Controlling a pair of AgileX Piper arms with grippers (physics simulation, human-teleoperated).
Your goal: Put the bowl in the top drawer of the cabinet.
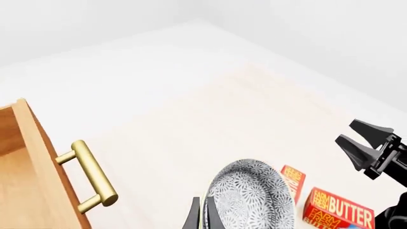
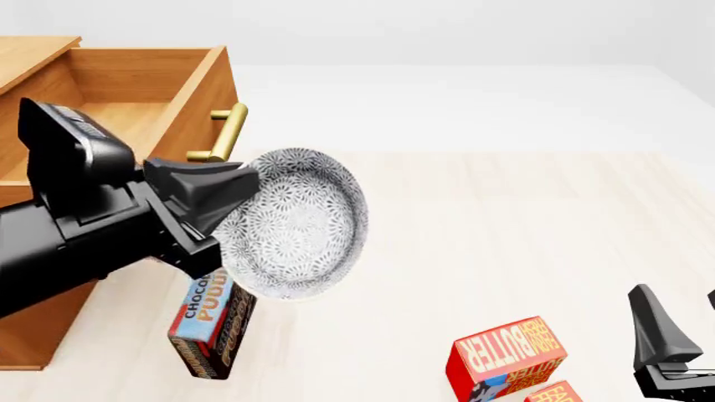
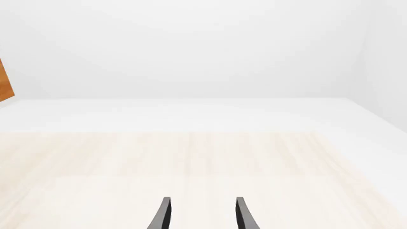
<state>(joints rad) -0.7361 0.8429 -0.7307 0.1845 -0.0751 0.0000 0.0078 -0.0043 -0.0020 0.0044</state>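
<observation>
The bowl (image 2: 301, 222), white with a fine dark floral pattern, hangs tilted on its side in the air, just right of the cabinet (image 2: 33, 335). My left gripper (image 2: 237, 199) is shut on the bowl's rim, and in the left wrist view the rim of the bowl (image 1: 254, 195) is pinched between its fingers (image 1: 194, 214). The top drawer (image 2: 167, 79) is pulled open, its brass handle (image 2: 223, 134) just above and left of the bowl. The drawer front (image 1: 45, 157) also shows in the left wrist view. My right gripper (image 3: 202, 217) is open and holds nothing, low at the right (image 2: 676, 331).
A chocolate pudding box (image 2: 213, 322) stands on the table below the bowl, beside the cabinet. A red butter box (image 2: 508, 352) and a smaller red box (image 2: 555, 392) lie near the front, left of my right gripper. The lower drawer is hidden behind my left arm.
</observation>
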